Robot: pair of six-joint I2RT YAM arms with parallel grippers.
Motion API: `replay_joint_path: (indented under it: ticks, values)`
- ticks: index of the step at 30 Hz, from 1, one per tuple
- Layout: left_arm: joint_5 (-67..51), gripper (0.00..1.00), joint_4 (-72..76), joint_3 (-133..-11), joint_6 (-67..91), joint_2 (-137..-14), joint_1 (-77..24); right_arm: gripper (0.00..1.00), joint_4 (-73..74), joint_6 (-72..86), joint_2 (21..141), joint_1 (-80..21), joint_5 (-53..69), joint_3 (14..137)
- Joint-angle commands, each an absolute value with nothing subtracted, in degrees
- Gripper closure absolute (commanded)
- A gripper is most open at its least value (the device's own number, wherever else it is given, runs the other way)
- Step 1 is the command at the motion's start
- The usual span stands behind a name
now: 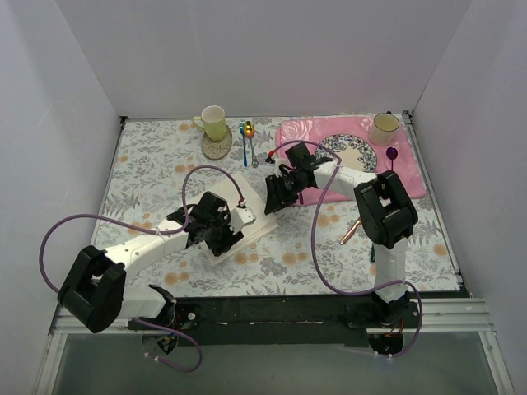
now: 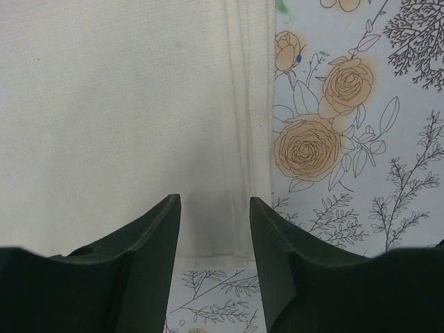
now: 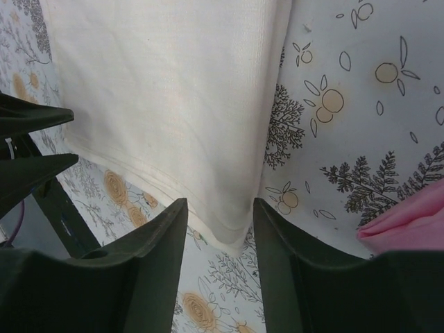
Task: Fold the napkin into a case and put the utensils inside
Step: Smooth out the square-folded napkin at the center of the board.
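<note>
The cream-white napkin (image 1: 251, 220) lies folded flat on the flowered tablecloth in mid-table. My left gripper (image 1: 216, 232) is over its near-left end; in the left wrist view it (image 2: 215, 201) stands open astride the napkin's (image 2: 125, 125) layered edge, gripping nothing. My right gripper (image 1: 276, 197) is at the far-right end; it (image 3: 220, 205) is open with the napkin's (image 3: 173, 90) corner between its fingers, untouched. The copper knife (image 1: 352, 230) lies right of the napkin, partly under the right arm. The gold-bowled spoon (image 1: 249, 130) lies at the back.
A yellow cup (image 1: 214, 122) stands on a coaster at the back. A blue-handled spoon (image 1: 243, 132) lies beside the gold one. The pink placemat (image 1: 325, 133) carries a plate (image 1: 354, 141), a purple spoon (image 1: 393, 156) and a cup (image 1: 384, 127). White walls enclose three sides.
</note>
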State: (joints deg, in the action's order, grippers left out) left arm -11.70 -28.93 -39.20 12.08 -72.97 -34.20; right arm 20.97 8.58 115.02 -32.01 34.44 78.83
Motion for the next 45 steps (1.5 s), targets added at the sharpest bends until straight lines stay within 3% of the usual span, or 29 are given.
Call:
replay_joint_path:
  ticks: [1,8,14,24,32,45]
  values:
    - [-8.53,0.57,-27.42,-38.15,11.25,-72.07,-35.94,0.53,22.59,7.3,115.58,-32.52,32.61,79.01]
    - [-5.45,0.61,-26.8,-37.35,10.9,-73.56,-38.05,0.7,23.55,7.21,115.75,-32.52,33.48,80.24]
    - [-5.37,0.59,-27.16,-37.18,10.9,-73.65,-38.85,0.74,24.08,7.21,116.19,-32.52,34.19,81.03]
    - [-3.95,0.64,-27.33,-36.3,9.49,-73.83,-40.25,0.99,24.61,7.03,116.8,-32.52,34.8,82.0]
    - [-3.95,0.58,-28.21,-36.03,9.32,-73.56,-40.87,0.99,25.05,6.94,116.81,-32.52,35.42,82.53]
    - [-1.93,0.81,-30.06,-37.44,9.49,-72.34,-40.96,0.99,25.49,6.07,116.11,-32.52,36.56,82.97]
